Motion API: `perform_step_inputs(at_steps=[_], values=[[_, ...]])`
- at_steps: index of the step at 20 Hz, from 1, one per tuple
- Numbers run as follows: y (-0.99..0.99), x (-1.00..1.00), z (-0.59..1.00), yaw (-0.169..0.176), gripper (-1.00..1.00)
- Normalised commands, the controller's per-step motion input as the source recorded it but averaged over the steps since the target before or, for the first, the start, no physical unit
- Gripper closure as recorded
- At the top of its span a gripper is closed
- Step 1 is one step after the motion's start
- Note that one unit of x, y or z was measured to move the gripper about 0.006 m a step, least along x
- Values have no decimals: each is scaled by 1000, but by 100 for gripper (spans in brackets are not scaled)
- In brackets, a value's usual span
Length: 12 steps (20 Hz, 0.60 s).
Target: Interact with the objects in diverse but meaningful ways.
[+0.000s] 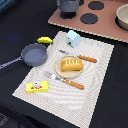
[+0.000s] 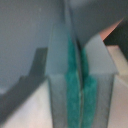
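Your claw [image 2: 80, 70] is drawn narrow: in the wrist view the two grey fingers stand with their teal-green pads [image 2: 74, 85] almost touching, and a thin grey wall shows between them, so treat it as carrying the grey pot by its rim. Behind the fingers there is only blurred grey surface and a glimpse of pale pink, too soft to name. In the exterior view the dark grey shape [image 1: 70, 7] at the top edge is the pot, by the pinkish toy stove board [image 1: 105, 22]. The other things to work with lie well apart from it on the pale woven placemat [image 1: 97, 70]. These are the orange-brown bread loaf [image 1: 71, 64] on a cream round plate [image 1: 58, 71], between a wooden-handled knife [image 1: 79, 56] and a wooden-handled fork [image 1: 65, 80]; the pale blue carton [image 1: 73, 38] at the far edge; and the flat yellow box [image 1: 38, 87] at the near corner. The yellow banana [image 1: 45, 40] and dark grey frying pan [image 1: 34, 54] rest on the black worktop [image 1: 15, 25] towards the exterior view's left. Before reaching for anything else, set the pot down, open the claw fully, choose one item, and descend squarely over it. The loaf looks easiest, gripped across its short width.
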Motion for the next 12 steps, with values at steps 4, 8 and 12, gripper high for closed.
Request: perform_step_inputs(at_steps=[4,8,12], values=[[-71,68,-169,1,100],[-10,48,-153,8,100],[0,71,-112,10,100]])
